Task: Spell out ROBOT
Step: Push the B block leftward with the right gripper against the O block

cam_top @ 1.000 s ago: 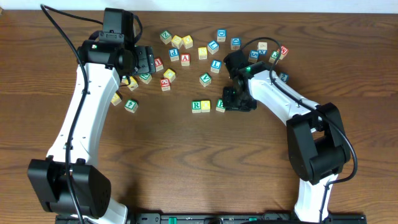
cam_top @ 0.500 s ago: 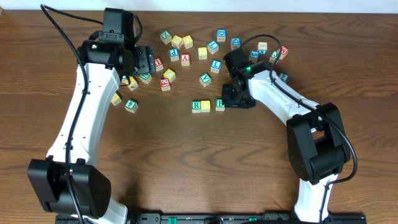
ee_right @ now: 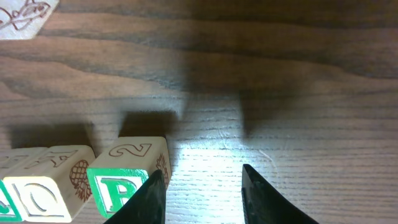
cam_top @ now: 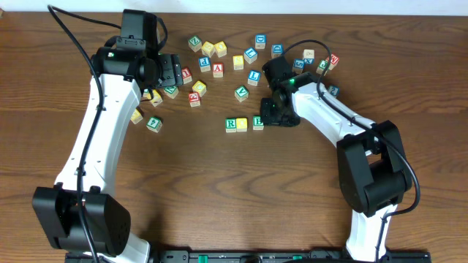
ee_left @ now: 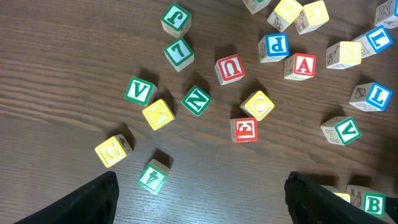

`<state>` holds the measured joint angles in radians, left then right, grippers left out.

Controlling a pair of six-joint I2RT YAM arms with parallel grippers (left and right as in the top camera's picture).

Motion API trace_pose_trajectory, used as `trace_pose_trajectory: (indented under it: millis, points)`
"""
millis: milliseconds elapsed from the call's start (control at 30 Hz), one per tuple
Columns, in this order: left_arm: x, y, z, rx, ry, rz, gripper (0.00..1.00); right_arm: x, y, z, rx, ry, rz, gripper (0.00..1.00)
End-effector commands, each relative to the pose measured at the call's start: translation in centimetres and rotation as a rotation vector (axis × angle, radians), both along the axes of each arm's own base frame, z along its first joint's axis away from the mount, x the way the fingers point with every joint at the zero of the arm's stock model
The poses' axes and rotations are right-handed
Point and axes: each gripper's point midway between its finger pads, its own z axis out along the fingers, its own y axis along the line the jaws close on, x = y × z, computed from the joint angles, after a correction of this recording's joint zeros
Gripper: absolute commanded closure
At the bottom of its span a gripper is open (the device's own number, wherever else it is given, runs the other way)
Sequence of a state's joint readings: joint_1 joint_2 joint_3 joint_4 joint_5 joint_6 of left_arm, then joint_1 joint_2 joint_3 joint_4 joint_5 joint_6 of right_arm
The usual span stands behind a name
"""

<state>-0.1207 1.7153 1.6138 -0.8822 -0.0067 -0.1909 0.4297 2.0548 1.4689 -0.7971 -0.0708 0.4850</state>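
On the middle of the table a short row reads green R cube (cam_top: 231, 124), yellow cube (cam_top: 242, 124), green B cube (cam_top: 258, 123). My right gripper (cam_top: 280, 117) sits low just right of the B. In the right wrist view its jaws (ee_right: 202, 196) stand apart over bare wood, and the left finger (ee_right: 152, 199) is against the B cube's (ee_right: 118, 190) right side. My left gripper (cam_top: 172, 71) hovers wide open over scattered cubes, with nothing between its fingers (ee_left: 87, 202). I cannot pick out the T cube.
Loose letter cubes lie along the back: a red A (cam_top: 218, 69), a blue P (ee_left: 273, 46), a red U (ee_left: 229, 68), a green N (ee_left: 196, 99), a yellow cube (ee_left: 257, 104). More cubes (cam_top: 322, 66) cluster by the right arm.
My right gripper has shifted very slightly toward the B cube. The B cube has shifted slightly left, toward the yellow cube; the R and yellow cubes and the left arm have not visibly moved.
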Motion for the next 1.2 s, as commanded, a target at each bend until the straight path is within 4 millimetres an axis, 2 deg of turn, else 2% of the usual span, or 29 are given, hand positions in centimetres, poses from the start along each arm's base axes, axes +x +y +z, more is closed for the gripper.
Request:
trace_pose_trajectory:
  millis: [0, 200, 533, 1000, 1167]
  points:
    - [-0.1, 0.2, -0.8, 0.007, 0.018, 0.016, 0.16, -0.7, 0.0, -0.7, -0.024, 0.018, 0.023, 0.65]
    - [-0.1, 0.1, -0.8, 0.003, 0.019, 0.014, 0.16, -1.3, -0.3, -1.3, -0.03, 0.036, 0.016, 0.66]
    - [-0.1, 0.1, -0.8, 0.001, 0.019, 0.013, 0.16, -1.2, -0.2, -1.3, -0.028, 0.03, 0.018, 0.66]
    - [-0.1, 0.1, -0.8, 0.001, 0.019, 0.013, 0.16, 0.4, 0.2, -1.1, -0.016, -0.044, 0.074, 0.65]
    - [-0.1, 0.1, -0.8, 0.001, 0.019, 0.013, 0.16, 0.4, 0.4, -1.7, -0.011, -0.036, 0.079, 0.64]
